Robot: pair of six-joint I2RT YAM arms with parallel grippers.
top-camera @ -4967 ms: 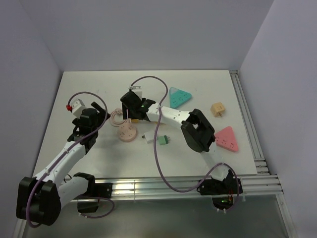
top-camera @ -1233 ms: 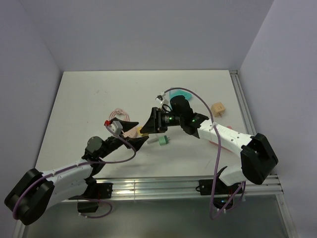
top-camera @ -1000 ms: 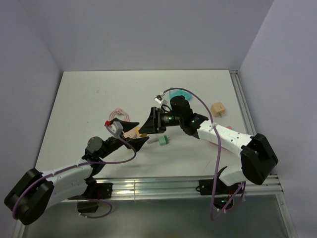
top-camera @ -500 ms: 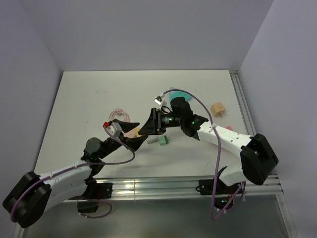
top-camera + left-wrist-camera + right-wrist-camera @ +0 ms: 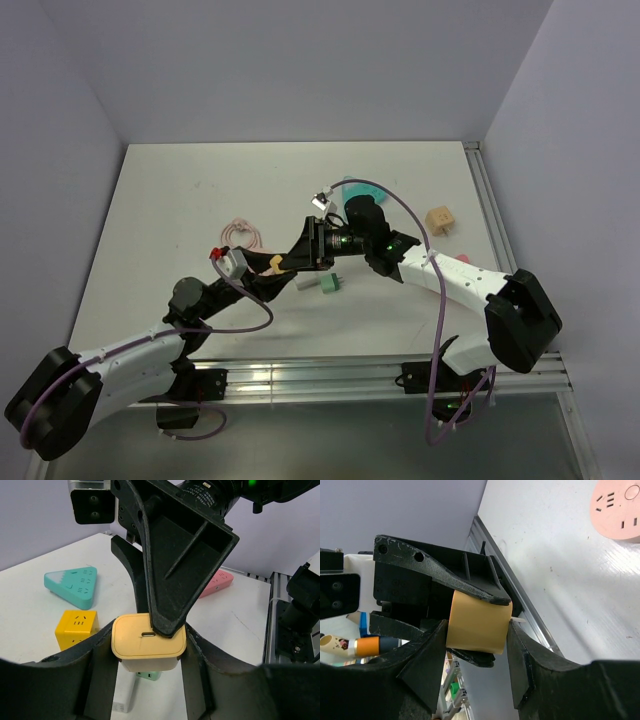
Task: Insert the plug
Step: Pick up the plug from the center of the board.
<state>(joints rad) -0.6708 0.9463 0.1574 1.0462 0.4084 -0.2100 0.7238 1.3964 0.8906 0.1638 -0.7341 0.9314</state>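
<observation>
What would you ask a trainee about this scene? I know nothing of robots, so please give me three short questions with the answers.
1. True or false: the mint-green plug lies on the table, in neither gripper.
2. What sits between the fingers of the right gripper? A) pink triangular socket B) orange-yellow block C) white block
3. Fill in: the left gripper flanks the same block, so ___ grippers are on it.
Key: 1 true; 2 B; 3 two.

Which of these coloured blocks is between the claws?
The pale orange square block, gripped by the left gripper and right gripper; the teal triangle, yellow cube and pink triangle lie on the table.
</observation>
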